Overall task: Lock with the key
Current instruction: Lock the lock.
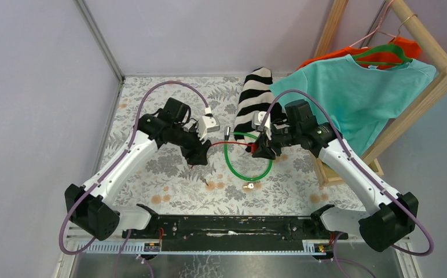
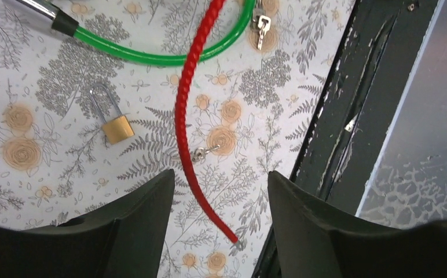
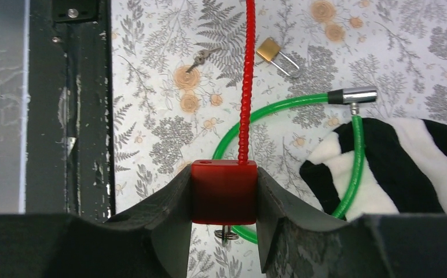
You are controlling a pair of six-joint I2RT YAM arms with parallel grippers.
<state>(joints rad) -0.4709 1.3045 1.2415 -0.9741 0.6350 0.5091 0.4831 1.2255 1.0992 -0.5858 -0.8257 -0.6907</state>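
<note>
The right gripper clamps a red lock body near the table's middle, its red cable hanging free between the left gripper's parted fingers.

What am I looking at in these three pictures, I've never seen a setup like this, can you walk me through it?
These are two robot arms bolted to a table with a flowery cover. The wide picture looks down from above; the other two come from cameras on each wrist. The right pincer is shut on a red lock body, whose red cable stretches through the air to the left pincer. The left pincer hangs open around that cable's loose end, holding nothing. Also lying there: a green cable lock, a small brass padlock, loose keys, and a striped cloth. Shirts hang on a wooden rack at the right.
</note>
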